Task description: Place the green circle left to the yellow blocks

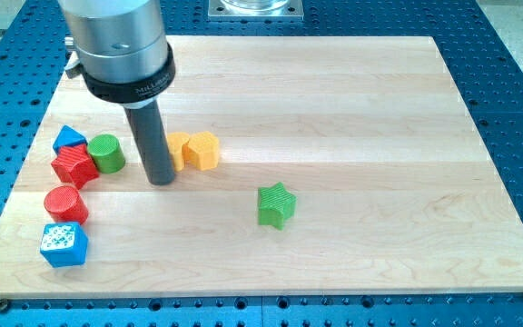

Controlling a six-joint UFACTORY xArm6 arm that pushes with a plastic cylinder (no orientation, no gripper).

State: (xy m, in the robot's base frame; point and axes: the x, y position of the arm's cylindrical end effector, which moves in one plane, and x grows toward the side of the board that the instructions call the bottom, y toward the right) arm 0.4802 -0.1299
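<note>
The green circle (pixel 106 153) stands at the view's left, touching a red block (pixel 74 166). Two yellow blocks sit together to its right: one (pixel 202 150) in full view, the other (pixel 178 149) partly hidden behind my rod. My tip (pixel 162 180) rests on the board between the green circle and the yellow blocks, just left of and slightly below the hidden yellow block. A gap shows between the tip and the green circle.
A blue triangle-like block (pixel 69 138) sits above the red block. A red cylinder (pixel 65 203) and a blue cube (pixel 64 244) lie at the lower left. A green star (pixel 276 204) lies near the middle. The wooden board (pixel 352 109) sits on a blue perforated table.
</note>
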